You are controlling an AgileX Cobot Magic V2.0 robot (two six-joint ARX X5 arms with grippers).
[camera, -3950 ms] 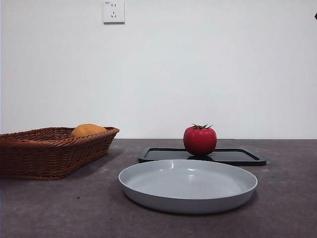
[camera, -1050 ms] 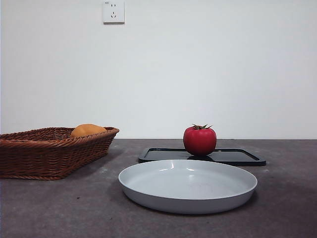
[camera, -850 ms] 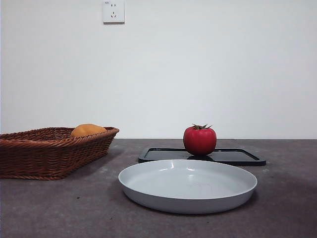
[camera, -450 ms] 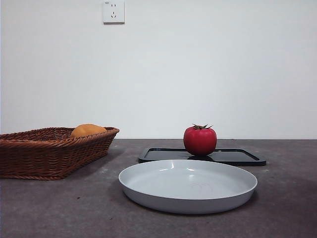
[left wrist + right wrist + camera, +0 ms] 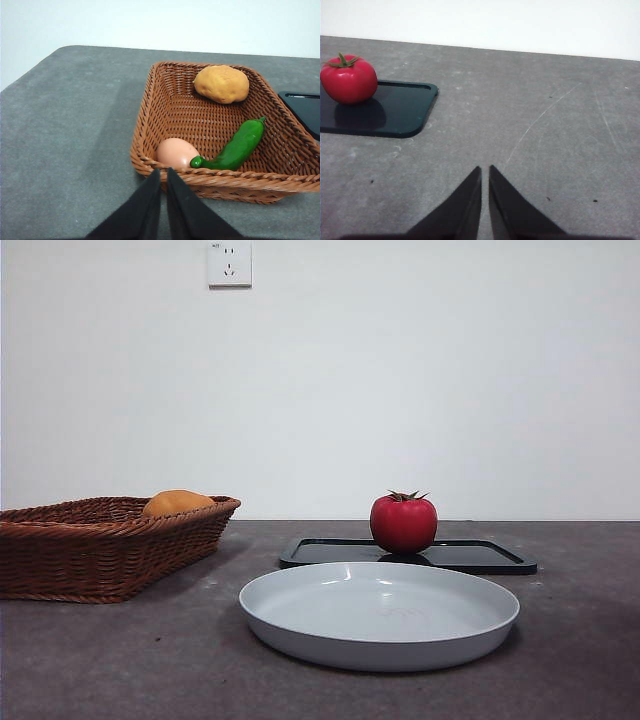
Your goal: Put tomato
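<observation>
No object has moved: the tomato (image 5: pixel 403 523) sits on the black tray (image 5: pixel 480 557) toward the bench's far edge; both pincers, right pincer (image 5: pixel 484 175) and left pincer (image 5: pixel 163 177), wait clenched, so the task seems unstarted.

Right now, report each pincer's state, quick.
Left pincer: closed, holding nothing, just short of the wicker basket.
Right pincer: closed, holding nothing, over bare table, apart from the tomato.

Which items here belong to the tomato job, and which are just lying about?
Job: tomato, sitting on the black tray; right gripper, nearest it.
Lying about: grey plate, wicker basket holding potato, green pepper, egg.
</observation>
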